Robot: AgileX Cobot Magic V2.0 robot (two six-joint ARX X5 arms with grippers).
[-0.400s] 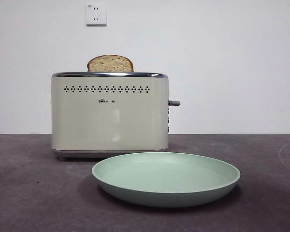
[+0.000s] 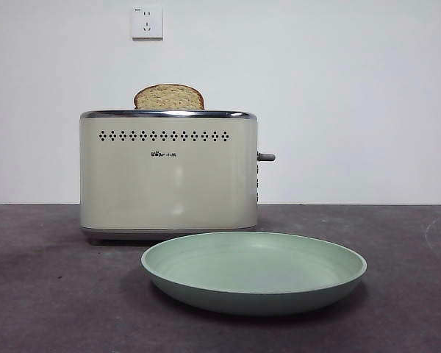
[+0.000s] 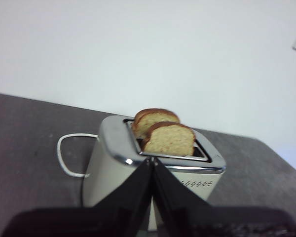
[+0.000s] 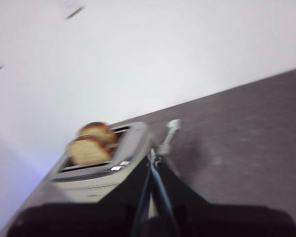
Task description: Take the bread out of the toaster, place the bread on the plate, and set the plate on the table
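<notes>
You have the bread (image 2: 169, 97) standing upright in the toaster (image 2: 168, 176), its top poking above the chrome rim. A smaller, darker slice (image 3: 155, 117) sits in the slot behind it. The plate (image 2: 253, 273) rests on the table (image 2: 51, 294), just in front of the toaster and to its right. Your left hand (image 3: 152, 160) and right hand (image 4: 152, 157) both hang raised, well back from the toaster, each pressed together and holding nothing.
</notes>
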